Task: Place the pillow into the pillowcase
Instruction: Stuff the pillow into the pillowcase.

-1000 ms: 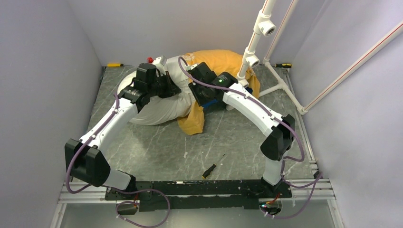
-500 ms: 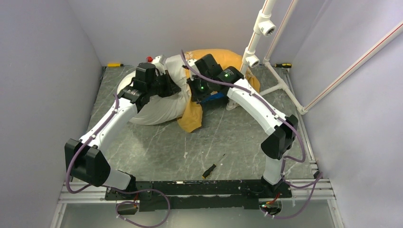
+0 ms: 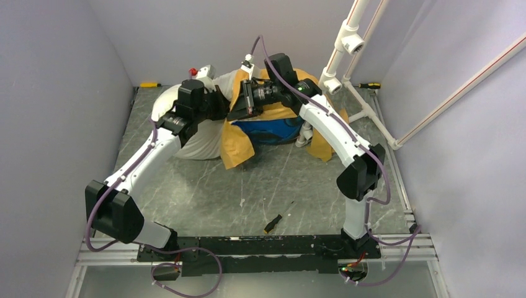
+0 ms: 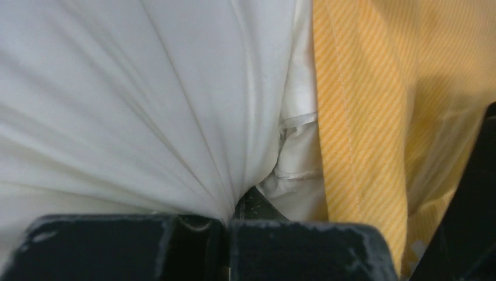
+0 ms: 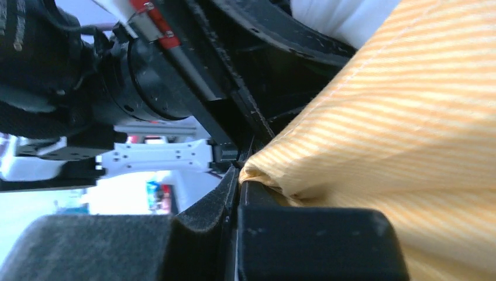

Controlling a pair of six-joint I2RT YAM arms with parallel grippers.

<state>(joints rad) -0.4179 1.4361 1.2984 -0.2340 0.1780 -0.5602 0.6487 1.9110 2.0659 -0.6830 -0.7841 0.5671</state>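
Grey marbled surface point(image 3: 205, 192), pale walls. Left gripper point(image 4: 225, 231): clamped shut on pillow point(image 4: 146, 99), white cloth pleating into the jaws; arm stretched low toward far left-centre. Right gripper point(image 5: 237, 196): pinched shut on hem of pillowcase point(image 5: 409, 117); arm arched high, wrist turned leftward. Pillow plump, smooth, at far edge. Pillowcase touching it: yellow-orange fine-striped weave, blue showing underneath.
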